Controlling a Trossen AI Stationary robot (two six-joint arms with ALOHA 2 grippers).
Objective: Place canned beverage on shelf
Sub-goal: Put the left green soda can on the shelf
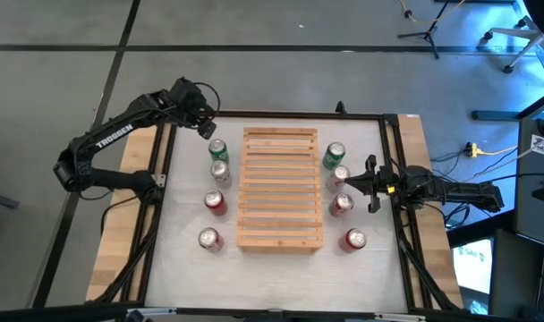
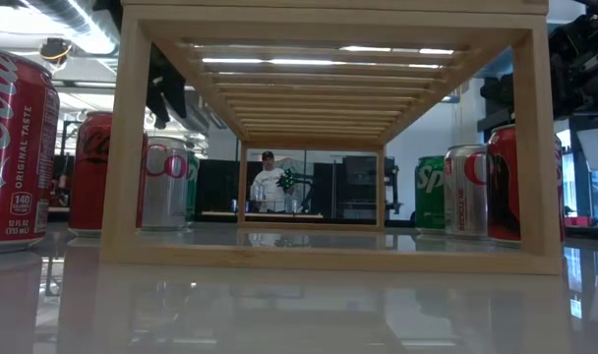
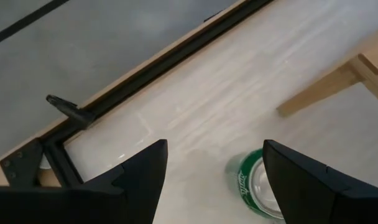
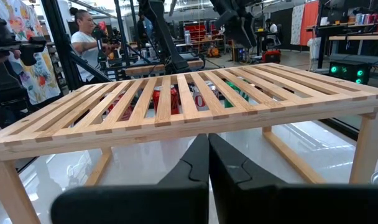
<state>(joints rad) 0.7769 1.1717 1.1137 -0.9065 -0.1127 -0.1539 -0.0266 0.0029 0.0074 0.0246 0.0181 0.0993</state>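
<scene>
The shelf (image 1: 281,190), a rack of pale wooden slats on legs, stands mid-table. A row of cans flanks it on each side. The far one on the left is a green can (image 1: 218,148), upright on the white tabletop. My left gripper (image 1: 205,126) hangs open over the table's far left corner, just beyond that can. In the left wrist view the green can (image 3: 256,185) shows below and between the spread fingers of that gripper (image 3: 217,168), apart from both. My right gripper (image 1: 372,185) waits shut and level at the shelf's right side, and in its wrist view it (image 4: 207,163) faces the shelf (image 4: 195,93).
Left of the shelf also stand a silver can (image 1: 219,170) and two red cans (image 1: 216,202) (image 1: 208,239). To its right are a green can (image 1: 334,155), a silver can (image 1: 341,174) and two red cans (image 1: 342,204) (image 1: 354,239). Black rails (image 3: 145,74) frame the tabletop. A person (image 2: 268,182) stands far behind.
</scene>
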